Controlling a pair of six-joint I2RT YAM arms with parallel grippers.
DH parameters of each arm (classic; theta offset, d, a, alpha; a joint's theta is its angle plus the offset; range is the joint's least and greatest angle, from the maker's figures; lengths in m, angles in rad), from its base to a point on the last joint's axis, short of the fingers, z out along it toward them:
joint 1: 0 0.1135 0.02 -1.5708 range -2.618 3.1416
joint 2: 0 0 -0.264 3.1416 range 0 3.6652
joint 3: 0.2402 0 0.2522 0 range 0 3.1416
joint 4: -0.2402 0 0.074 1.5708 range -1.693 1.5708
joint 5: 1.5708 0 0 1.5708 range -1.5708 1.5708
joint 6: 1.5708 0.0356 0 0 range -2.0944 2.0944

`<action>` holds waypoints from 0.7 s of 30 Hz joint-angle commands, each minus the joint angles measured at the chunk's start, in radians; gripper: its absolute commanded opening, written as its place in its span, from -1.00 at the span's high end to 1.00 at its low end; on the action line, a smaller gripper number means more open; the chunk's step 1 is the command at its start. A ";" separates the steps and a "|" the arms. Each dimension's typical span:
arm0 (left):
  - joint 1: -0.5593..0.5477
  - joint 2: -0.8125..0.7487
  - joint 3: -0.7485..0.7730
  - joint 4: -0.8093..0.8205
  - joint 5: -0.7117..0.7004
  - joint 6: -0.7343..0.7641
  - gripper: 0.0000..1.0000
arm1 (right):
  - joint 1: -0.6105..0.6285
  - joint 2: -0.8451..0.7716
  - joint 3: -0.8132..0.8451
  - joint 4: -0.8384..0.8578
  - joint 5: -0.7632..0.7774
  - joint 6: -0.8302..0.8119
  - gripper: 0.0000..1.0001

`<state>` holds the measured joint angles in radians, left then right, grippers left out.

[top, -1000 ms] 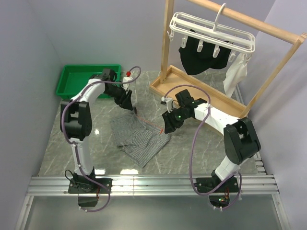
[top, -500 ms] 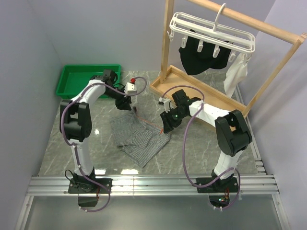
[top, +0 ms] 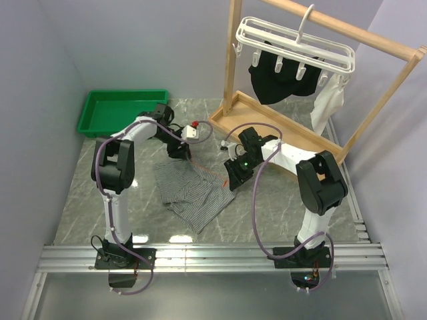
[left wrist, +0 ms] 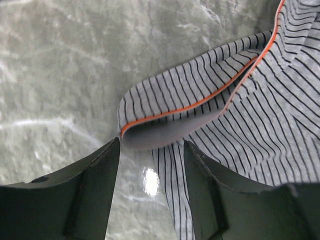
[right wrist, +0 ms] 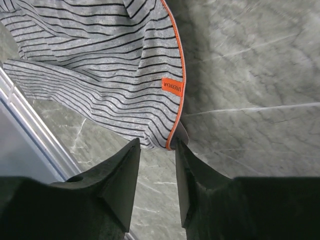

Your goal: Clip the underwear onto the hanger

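Underwear point(top: 197, 190): thin pinstriped cloth, orange-edged

Tabletop point(top: 287, 207) is a glossy grey-green marble-look slab with pale veins, and one white glare spot point(left wrist: 150, 181) shows on it (left wrist view). Plain pale lavender-grey walls point(top: 133, 40) box it in on the left, back and right. Lighting is even, shadows soft. Wooden rack point(top: 231, 60) stands at back right: light-wood uprights, top rail, shallow tray base point(top: 301, 135) resting on the slab. Green plastic bin point(top: 110, 110) sits in the back-left corner, close to both walls. Aluminium rails point(top: 213, 257) run along the near edge, with a smooth grey panel point(top: 213, 297) in front of them
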<state>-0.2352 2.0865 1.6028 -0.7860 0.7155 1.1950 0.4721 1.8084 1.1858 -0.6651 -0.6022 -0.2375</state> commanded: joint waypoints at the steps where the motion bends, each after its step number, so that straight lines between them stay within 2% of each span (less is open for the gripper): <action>1: -0.039 0.004 -0.015 0.043 -0.031 0.083 -0.18 | 0.007 0.011 0.046 -0.041 -0.034 -0.020 0.18; 5: -0.058 0.020 -0.018 0.097 -0.057 0.071 -0.11 | 0.007 -0.004 0.043 -0.037 -0.027 -0.020 0.37; 8: -0.059 0.030 0.000 0.111 -0.060 0.058 0.09 | 0.005 -0.023 0.044 -0.036 -0.012 -0.025 0.53; 12: -0.059 0.027 0.009 0.110 -0.062 0.064 0.79 | 0.003 -0.050 0.051 -0.036 0.016 -0.031 0.72; 14: -0.059 0.021 0.023 0.099 -0.056 0.054 0.92 | 0.000 -0.060 0.063 -0.042 0.031 -0.039 0.81; 15: -0.056 0.017 0.032 0.093 -0.054 0.029 0.99 | -0.003 -0.069 0.066 -0.044 0.050 -0.043 0.91; 17: -0.047 -0.003 0.062 0.068 -0.041 0.008 0.99 | -0.019 -0.093 0.083 -0.053 0.071 -0.055 1.00; 21: -0.015 -0.069 0.103 0.030 -0.033 -0.072 0.99 | -0.064 -0.144 0.124 -0.073 0.127 -0.082 1.00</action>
<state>-0.2779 2.1067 1.6459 -0.7231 0.6537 1.1873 0.4469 1.7573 1.2404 -0.7204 -0.5323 -0.2829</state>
